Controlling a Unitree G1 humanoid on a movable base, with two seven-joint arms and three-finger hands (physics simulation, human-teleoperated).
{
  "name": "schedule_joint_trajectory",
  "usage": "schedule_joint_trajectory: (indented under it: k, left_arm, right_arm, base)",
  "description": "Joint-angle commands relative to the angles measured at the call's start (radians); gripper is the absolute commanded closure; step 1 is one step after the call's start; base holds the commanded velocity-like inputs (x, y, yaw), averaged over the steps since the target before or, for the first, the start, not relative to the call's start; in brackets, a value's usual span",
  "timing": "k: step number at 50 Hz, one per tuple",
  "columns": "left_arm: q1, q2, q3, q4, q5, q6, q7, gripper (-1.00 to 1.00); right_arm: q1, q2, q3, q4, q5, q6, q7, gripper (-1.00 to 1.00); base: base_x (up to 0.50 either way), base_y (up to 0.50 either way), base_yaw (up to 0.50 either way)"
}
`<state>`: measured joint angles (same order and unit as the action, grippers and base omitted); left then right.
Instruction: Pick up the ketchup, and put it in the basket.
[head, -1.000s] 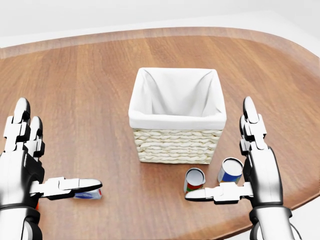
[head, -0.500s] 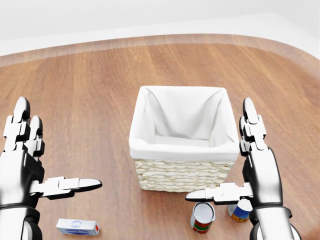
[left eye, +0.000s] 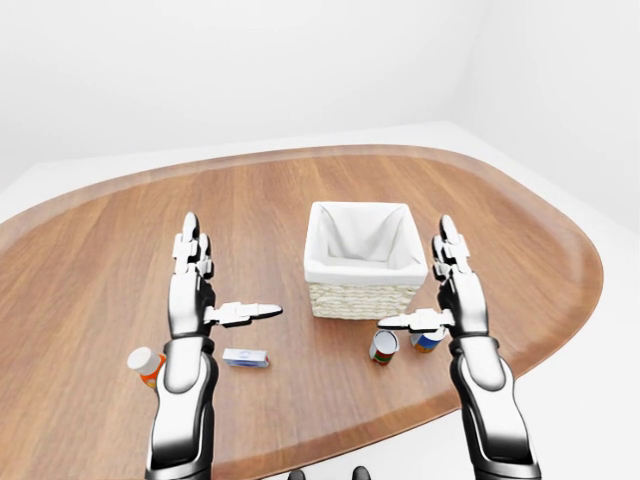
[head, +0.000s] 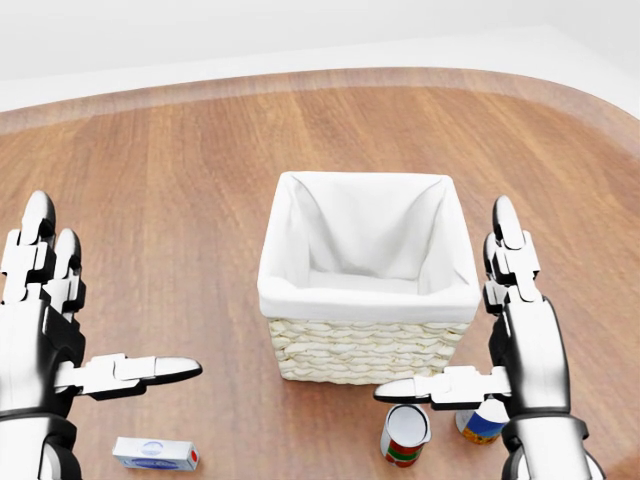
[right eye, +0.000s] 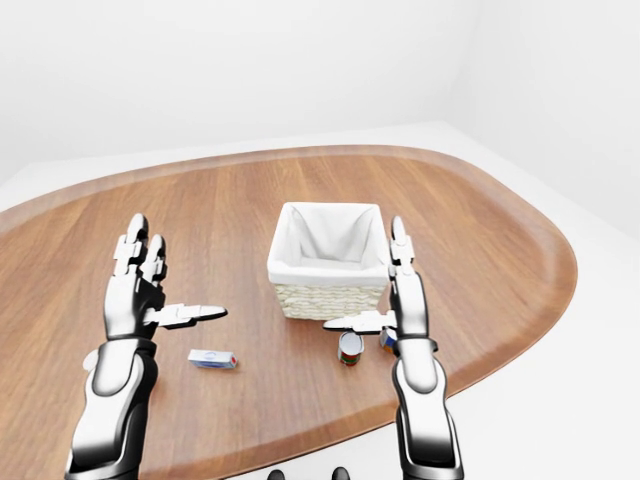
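Note:
The ketchup (left eye: 146, 366), a small red-orange bottle with a white cap, shows in the left-eye view on the table just left of my left forearm. The head view does not show it. The basket (head: 370, 352) is wicker with a white cloth lining and stands upright at the table's middle with nothing inside. My left hand (head: 100, 305) hovers open at the left, fingers up and thumb pointing right. At the right my right hand (head: 450, 318) is open too, its thumb reaching in under the basket's lower right corner. Neither hand touches anything.
A red-and-green can (head: 404, 435) and a blue can (head: 482, 421) stand below the basket near my right thumb. A small white-and-blue box (head: 155, 453) lies below my left thumb. The oval wooden table's edge (left eye: 420, 420) runs close under the cans.
The whole head view shifted a second ago: the camera moved, and basket, cans and box now sit lower and larger. Both hands keep their open pose, barely lower.

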<state>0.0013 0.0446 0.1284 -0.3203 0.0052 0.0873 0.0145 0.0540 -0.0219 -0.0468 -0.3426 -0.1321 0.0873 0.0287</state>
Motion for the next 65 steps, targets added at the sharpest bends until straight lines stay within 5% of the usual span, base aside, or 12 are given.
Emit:
schedule_joint_trajectory:
  k: [1,22,36,46,65]
  left_arm:
    - [0.010,0.001,0.008,-0.038,-0.002,0.000,-0.006,-1.00]
    - [0.058,0.007,0.039,-0.112,0.015,0.000,-0.035,-1.00]
    - [0.084,0.070,0.291,-0.291,0.097,0.000,-0.184,-1.00]
    - [0.100,0.097,0.369,-0.213,0.235,0.000,-0.343,-1.00]
    - [0.115,0.142,0.442,-0.002,0.341,0.000,-0.373,-1.00]
  right_arm:
    - [0.003,0.000,-0.003,-0.004,0.004,0.000,-0.003,-1.00]
    - [0.014,-0.002,-0.012,-0.021,0.007,0.000,0.007,-1.00]
    - [0.026,0.000,-0.018,-0.025,0.015,0.000,0.011,-1.00]
    - [0.028,-0.001,-0.022,-0.032,0.017,0.000,0.013,-1.00]
    - [0.026,-0.001,-0.020,0.005,0.018,0.000,0.010,-1.00]
  base:
    - [0.00,0.00,0.00]
    - [0.08,-0.02,0.00]
    - [0.00,0.00,0.00]
    - [0.00,0.00,0.00]
    - [0.00,0.00,0.00]
